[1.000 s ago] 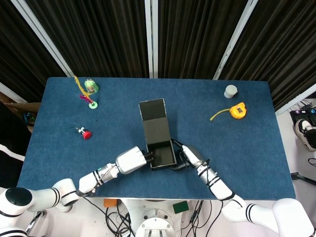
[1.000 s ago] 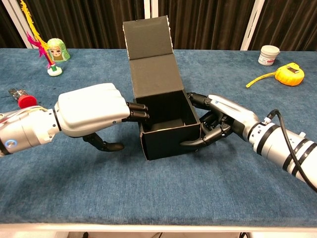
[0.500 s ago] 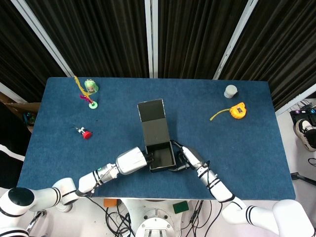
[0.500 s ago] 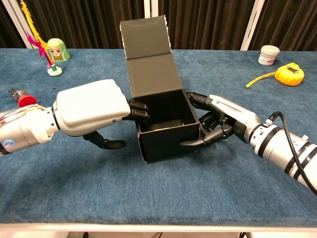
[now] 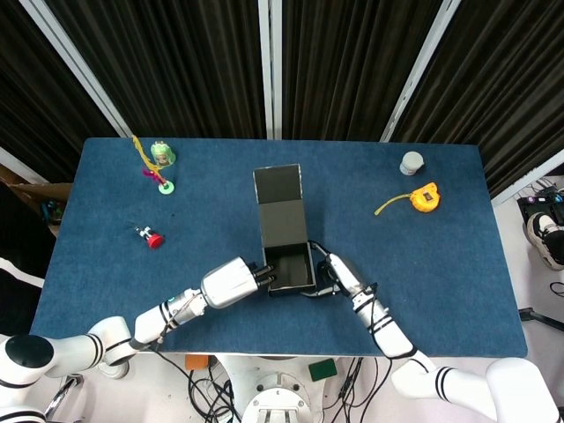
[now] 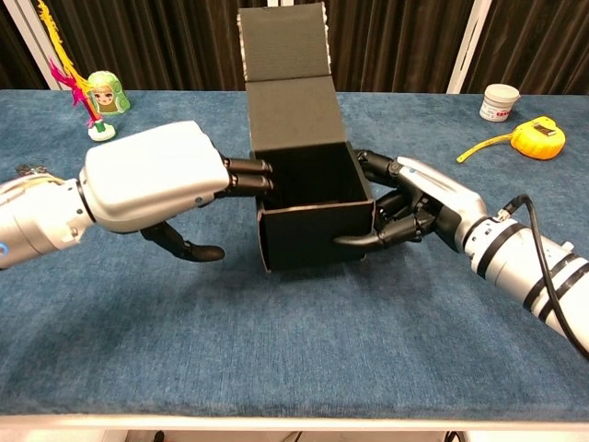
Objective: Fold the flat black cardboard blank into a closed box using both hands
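Observation:
The black cardboard box [image 6: 313, 235] is held open-topped just above the blue table [image 5: 441, 264], with its tall lid flap [image 6: 283, 41] upright at the back. In the head view the box [image 5: 289, 267] is over the table's near middle and the flap [image 5: 278, 185] reaches away from me. My left hand [image 6: 152, 175] reaches its fingertips over the box's left rim into the opening, thumb hanging apart below; the head view also shows this left hand [image 5: 231, 283]. My right hand [image 6: 423, 203] wraps the right front corner, thumb on the front wall, fingers on the right wall, and appears as the right hand [image 5: 339, 275] from above.
A green-haired doll figure [image 5: 161, 154] with a feathered stick stands at the far left. A small red-capped item [image 5: 153, 238] lies left of the box. A yellow tape measure [image 5: 426, 196] and a white jar [image 5: 411, 162] sit at the far right.
The box has been lifted a little off the table. Both hands moved with it, staying at its sides.

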Controlling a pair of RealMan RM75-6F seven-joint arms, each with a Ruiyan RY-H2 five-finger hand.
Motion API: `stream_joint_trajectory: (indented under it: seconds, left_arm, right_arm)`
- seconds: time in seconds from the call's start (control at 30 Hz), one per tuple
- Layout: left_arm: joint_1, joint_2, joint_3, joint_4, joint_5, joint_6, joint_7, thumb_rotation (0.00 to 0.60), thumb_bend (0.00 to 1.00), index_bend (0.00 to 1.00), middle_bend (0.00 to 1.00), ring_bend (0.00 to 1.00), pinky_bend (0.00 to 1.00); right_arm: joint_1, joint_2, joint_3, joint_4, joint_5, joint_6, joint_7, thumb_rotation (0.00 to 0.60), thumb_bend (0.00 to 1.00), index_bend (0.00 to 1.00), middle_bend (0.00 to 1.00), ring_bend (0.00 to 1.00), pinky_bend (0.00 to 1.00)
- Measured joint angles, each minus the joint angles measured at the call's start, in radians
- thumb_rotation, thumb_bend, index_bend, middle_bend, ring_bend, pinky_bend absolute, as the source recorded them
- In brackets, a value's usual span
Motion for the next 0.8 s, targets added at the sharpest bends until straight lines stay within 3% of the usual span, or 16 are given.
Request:
stream_joint_trajectory:
  seconds: [0.37, 0.63, 0.8]
  left_arm:
    - [0.032, 0.041, -0.014, -0.006, 0.000, 0.095, -0.018, 0.600, 0.09, 0.24, 0.22, 0.63, 0.98]
    - [0.084, 0.091, -0.029, -0.050, -0.032, 0.178, -0.087, 0.600, 0.06, 0.19, 0.21, 0.63, 0.98]
    - [0.109, 0.104, -0.037, -0.098, -0.091, 0.167, -0.193, 0.600, 0.06, 0.13, 0.19, 0.63, 0.98]
  right_arm:
    - [0.020, -0.030, 0.071, 0.047, 0.063, -0.023, -0.012, 0.600, 0.25, 0.22, 0.32, 0.77, 1.00]
    - [0.047, -0.081, 0.106, 0.141, 0.107, -0.069, -0.026, 0.600, 0.17, 0.02, 0.17, 0.71, 1.00]
    - [0.055, -0.106, 0.105, 0.170, 0.112, -0.084, -0.027, 0.600, 0.07, 0.00, 0.06, 0.67, 1.00]
